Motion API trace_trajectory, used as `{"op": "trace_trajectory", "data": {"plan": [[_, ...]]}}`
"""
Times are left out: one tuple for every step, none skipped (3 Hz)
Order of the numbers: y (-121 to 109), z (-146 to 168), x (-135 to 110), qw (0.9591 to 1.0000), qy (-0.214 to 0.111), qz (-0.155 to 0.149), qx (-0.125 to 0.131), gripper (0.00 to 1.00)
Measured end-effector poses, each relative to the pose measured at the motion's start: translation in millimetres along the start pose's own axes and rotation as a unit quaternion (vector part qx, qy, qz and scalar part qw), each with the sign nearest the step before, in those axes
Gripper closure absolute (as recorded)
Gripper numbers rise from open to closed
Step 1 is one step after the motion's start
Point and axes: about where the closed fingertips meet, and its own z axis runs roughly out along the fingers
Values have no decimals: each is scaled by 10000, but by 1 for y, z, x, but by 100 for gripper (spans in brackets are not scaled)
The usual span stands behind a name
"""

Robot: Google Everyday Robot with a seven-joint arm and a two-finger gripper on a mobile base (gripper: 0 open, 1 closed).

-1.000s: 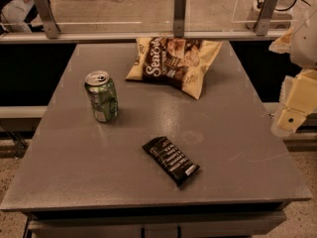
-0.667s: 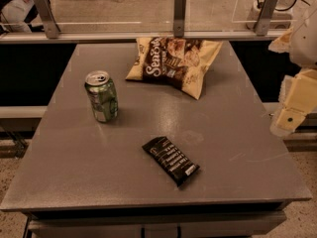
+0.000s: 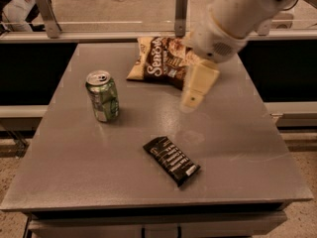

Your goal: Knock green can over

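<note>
The green can [image 3: 102, 96] stands upright on the left part of the grey table [image 3: 69, 172], its silver pull-tab top showing. My gripper [image 3: 191, 102] hangs from the white arm [image 3: 233, 19] above the middle of the table, to the right of the can and well apart from it. It points down in front of the chip bag and holds nothing that I can see.
A cream-and-brown chip bag [image 3: 159, 61] lies at the back of the table, partly behind the gripper. A black snack bar wrapper [image 3: 171, 160] lies near the front centre. A glass rail with metal posts [image 3: 181, 6] runs behind the table.
The arm has swung from the table's right edge leftward to above the middle of the table. The can, bag and wrapper have not moved.
</note>
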Motion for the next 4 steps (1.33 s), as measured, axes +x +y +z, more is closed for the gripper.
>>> {"op": "trace_trajectory", "data": {"plan": [[-25, 64, -78, 9963, -798, -182, -264, 0], [-38, 94, -115, 9880, -1529, -25, -232, 0], [-46, 94, -121, 9863, -1648, 12, -98, 0], [-34, 100, -124, 9769, -2122, 51, -241, 0]]}}
